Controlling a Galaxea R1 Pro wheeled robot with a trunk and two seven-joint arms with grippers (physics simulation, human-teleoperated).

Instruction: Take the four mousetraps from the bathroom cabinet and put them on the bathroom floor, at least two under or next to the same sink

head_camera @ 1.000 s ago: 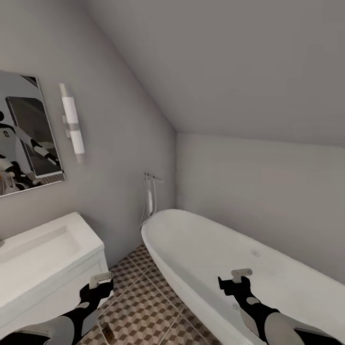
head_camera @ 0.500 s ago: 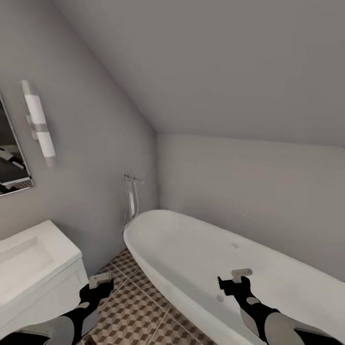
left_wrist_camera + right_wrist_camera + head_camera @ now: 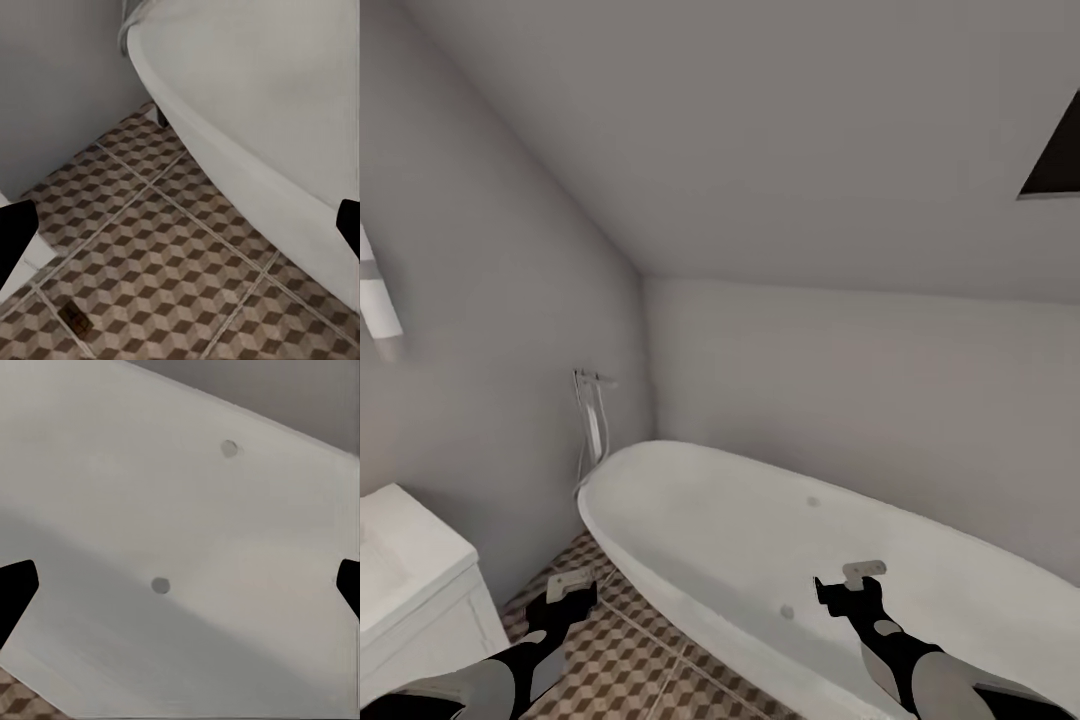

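While both arms reach forward, a big white bathtub (image 3: 800,560) sits by the gray wall. Beside it, the bathroom floor (image 3: 150,247) has one small mousetrap (image 3: 76,318) lying flat on a tile. The left gripper (image 3: 180,229) and right gripper (image 3: 180,585) are wide apart, holding nothing.

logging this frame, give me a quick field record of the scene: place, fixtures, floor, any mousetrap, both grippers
place: bathroom under a sloped ceiling
bathtub: white, ahead and to the right
sink: white, at the left edge
floor: cube-pattern tiles
mousetrap: one lying flat on the tiles, seen from the left wrist
left gripper: open, empty, over the floor
right gripper: open, empty, over the tub
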